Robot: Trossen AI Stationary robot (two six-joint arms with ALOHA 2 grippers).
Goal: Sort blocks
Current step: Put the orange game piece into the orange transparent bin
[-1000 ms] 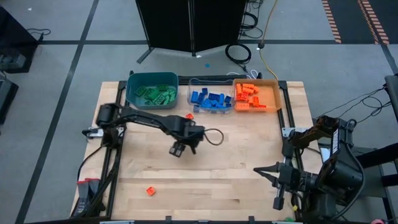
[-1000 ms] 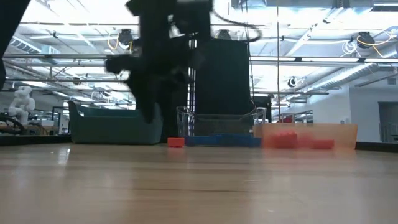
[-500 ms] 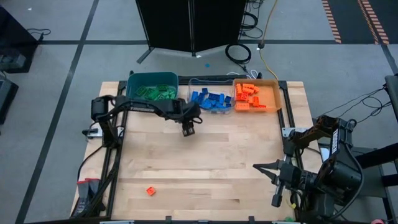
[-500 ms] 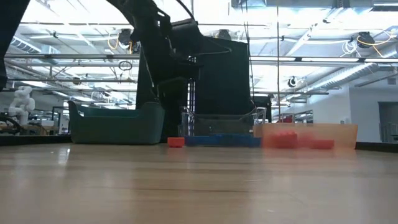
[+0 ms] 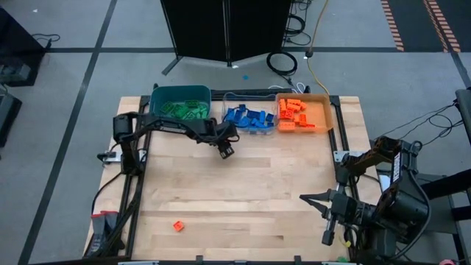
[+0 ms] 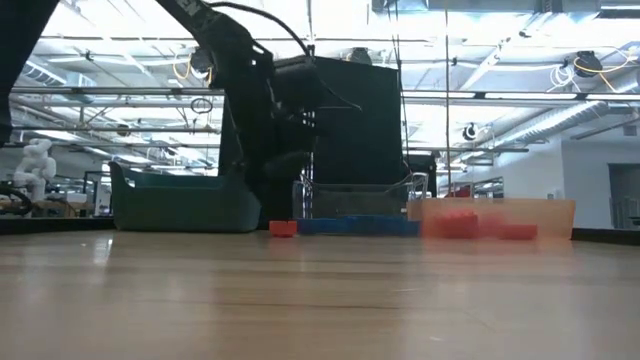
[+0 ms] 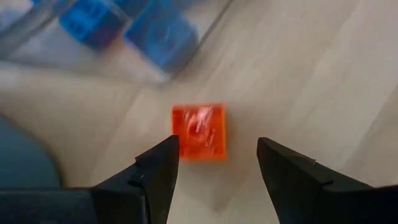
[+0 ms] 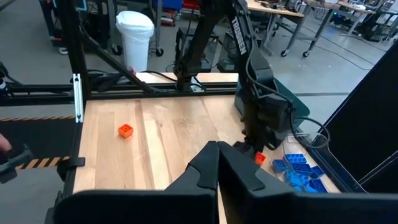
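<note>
Overhead, table-level, two wrist cameras share the table [image 5: 243,191].

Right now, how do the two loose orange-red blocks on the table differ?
The orange-red block by the clear bin lies just below the left gripper's open fingers; the orange-red block near the front edge lies alone, far from both arms. The first sits beside the clear bin; the second far from all bins. Both rest on bare wood.

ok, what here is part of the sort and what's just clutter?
Job:
- orange block under the open left hand
- orange block near the table's front
- teal bin, clear bin, orange bin

Not the job:
- white pail
- floor cables
</note>
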